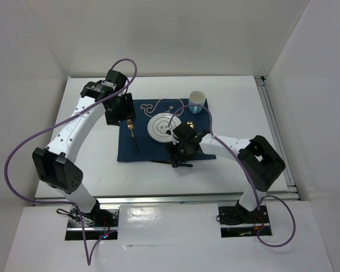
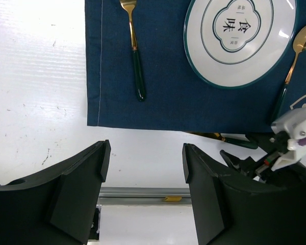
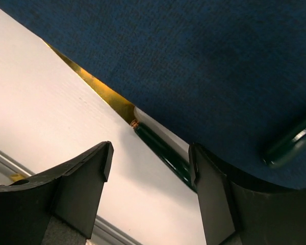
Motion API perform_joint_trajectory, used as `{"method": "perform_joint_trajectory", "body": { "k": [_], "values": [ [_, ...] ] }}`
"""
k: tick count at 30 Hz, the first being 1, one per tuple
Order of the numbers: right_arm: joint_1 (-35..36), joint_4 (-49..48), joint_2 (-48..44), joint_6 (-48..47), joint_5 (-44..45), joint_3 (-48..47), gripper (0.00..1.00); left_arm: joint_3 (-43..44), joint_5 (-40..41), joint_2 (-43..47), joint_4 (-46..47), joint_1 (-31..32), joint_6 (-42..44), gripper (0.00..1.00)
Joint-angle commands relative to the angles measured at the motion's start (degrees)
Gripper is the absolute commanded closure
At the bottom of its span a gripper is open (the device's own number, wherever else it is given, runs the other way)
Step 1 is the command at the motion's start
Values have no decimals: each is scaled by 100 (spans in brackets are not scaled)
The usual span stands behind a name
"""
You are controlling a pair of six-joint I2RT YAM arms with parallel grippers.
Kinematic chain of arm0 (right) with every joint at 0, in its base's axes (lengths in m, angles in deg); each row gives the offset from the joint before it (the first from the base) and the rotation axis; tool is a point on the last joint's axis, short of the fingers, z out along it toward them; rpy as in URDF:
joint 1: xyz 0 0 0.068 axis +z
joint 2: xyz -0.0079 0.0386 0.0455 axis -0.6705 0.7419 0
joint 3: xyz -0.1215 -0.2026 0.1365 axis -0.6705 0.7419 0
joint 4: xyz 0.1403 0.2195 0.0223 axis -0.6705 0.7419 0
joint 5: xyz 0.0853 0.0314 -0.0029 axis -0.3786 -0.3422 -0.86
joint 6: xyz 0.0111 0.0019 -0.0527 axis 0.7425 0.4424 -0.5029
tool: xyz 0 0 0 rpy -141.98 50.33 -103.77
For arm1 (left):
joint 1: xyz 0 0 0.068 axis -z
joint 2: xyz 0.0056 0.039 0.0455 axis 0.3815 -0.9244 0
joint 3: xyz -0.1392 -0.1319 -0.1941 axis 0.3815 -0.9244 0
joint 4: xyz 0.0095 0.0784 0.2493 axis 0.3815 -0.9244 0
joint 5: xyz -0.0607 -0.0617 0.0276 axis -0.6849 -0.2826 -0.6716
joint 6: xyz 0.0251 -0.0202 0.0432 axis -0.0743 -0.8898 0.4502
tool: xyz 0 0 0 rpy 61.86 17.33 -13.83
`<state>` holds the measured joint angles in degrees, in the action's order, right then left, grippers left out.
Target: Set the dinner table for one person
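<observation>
- The right claw (image 3: 150,148) had its jaws spread and held nothing; it hung low over the dinner table (image 1: 136,177), at the near hem of the placemat (image 3: 204,61)
- The knife (image 3: 112,102) lay directly below the gap, with its gold blade reaching out past one finger and its green handle running toward the other
- The knife's long axis followed the hem; in the right wrist view it crossed the gap on a slant, not square to the jaws, so a wrist turn was judged necessary before closing
- The knife rested on bare tabletop just beside the mat; contact with the hem could not be determined
- The plate (image 1: 163,126) sat on the mat beyond, apart from the knife
- The left claw (image 2: 146,153), also spread and empty, was well apart from the knife; the right arm was clearly nearer
</observation>
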<state>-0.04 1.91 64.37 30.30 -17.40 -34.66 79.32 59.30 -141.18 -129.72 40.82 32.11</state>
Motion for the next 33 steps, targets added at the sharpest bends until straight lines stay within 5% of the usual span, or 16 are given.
{"method": "perform_joint_trajectory", "body": {
  "k": [1,14,19,23,33],
  "values": [
    [196,-272,161,-179,-203,-38,28,-36,-48,210,44,-38,65,24],
    [899,-97,162,41,649,322,38,-36,-48,158,44,-38,65,24],
    [1312,168,275,155,1106,174,78,-89,-48,158,96,-38,65,24],
    [1620,457,276,103,1107,-46,99,-89,-48,158,96,-38,65,24],
    [1735,1459,-909,-223,1580,-521,100,-28,128,263,96,-38,4,24]
  ]
}}
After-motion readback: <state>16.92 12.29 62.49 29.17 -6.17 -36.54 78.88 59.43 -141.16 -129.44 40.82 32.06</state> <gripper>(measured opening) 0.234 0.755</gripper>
